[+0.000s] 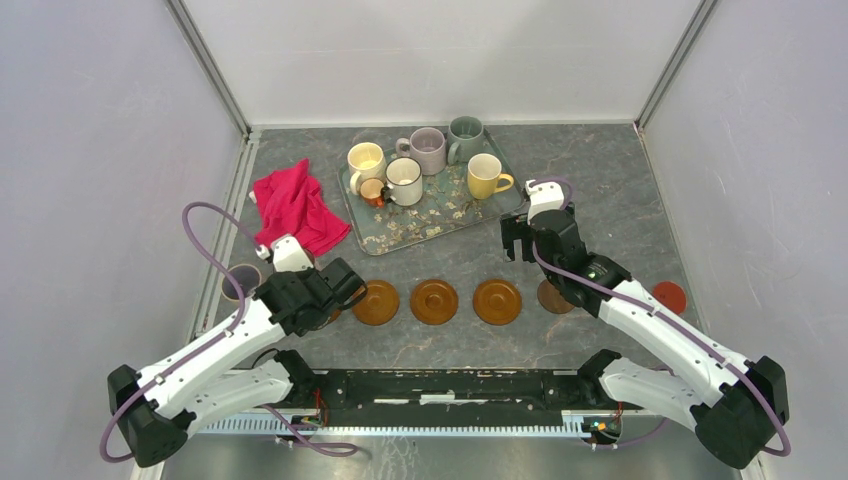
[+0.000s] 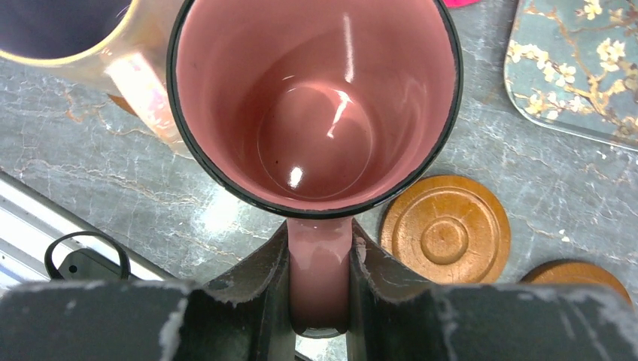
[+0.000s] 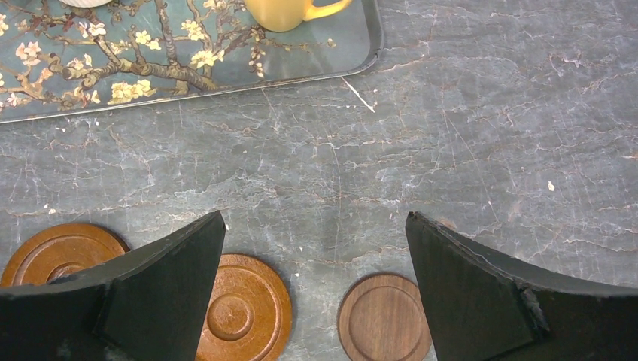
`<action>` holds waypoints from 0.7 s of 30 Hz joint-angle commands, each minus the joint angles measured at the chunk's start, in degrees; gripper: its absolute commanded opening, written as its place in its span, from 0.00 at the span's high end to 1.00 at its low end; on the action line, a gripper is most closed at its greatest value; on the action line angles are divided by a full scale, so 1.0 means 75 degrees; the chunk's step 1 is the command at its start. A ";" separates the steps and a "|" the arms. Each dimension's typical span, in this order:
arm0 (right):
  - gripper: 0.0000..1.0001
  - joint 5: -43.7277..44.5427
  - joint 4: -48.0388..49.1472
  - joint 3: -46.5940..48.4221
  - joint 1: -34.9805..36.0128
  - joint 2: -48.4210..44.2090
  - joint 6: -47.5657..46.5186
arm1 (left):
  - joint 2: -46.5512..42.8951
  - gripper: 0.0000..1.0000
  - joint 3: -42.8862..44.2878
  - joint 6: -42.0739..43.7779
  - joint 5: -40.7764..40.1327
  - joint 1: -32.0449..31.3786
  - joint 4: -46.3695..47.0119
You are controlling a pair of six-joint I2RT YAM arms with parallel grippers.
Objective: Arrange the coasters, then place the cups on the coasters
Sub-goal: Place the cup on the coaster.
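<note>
Top view: a grey stone table; a floral tray [image 1: 395,232] sits at upper centre carrying six of the cups, cream [image 1: 366,160], white [image 1: 404,181], mauve [image 1: 428,149], grey-green [image 1: 465,136], yellow and a small orange-brown one; a red cloth [image 1: 295,206] lies left of the tray. Across the middle runs a row of coasters, four orange-brown [image 1: 434,301], a darker brown one [image 1: 553,298] partly under the right arm, and a red one [image 1: 669,297] at far right. The left gripper [image 1: 345,287] sits at the row's left end; the right gripper [image 1: 513,240] hovers with jaws spread wide, holding nothing.

Left wrist view: the left gripper [image 2: 320,244] is clamped on the handle of the pink mug [image 2: 316,113], which fills the upper centre, upright, mouth to the camera; a neighbouring cup [image 2: 143,83] stands just beside it at upper left; an orange-brown coaster [image 2: 445,229] lies at lower right, apart from the mug; whether a coaster lies under the mug cannot be told.

Right wrist view: the open fingers [image 3: 162,286] frame bare table; three coasters line the bottom edge, the dark one [image 3: 384,316] between the jaws; the tray rim crosses the top.

The step appears to be setting the pink mug down; it would go best kept level, centred on its coaster, clear of the neighbouring cup, the handle released only once the base sits flat.
</note>
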 commanded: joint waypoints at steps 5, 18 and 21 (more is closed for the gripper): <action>0.02 -0.0048 0.0305 -0.0038 0.0043 -0.0120 -0.0050 | -0.0077 0.98 -0.0265 -0.1354 -0.0987 -0.0017 0.0117; 0.02 -0.0027 0.0324 -0.0085 0.0035 -0.0128 -0.0091 | 0.0294 0.98 -0.0646 -0.1524 -0.0705 -0.0017 0.0595; 0.02 -0.0027 0.0338 -0.0085 0.0038 -0.0126 -0.0089 | 0.0383 0.98 -0.0720 -0.1534 -0.0644 -0.0017 0.0710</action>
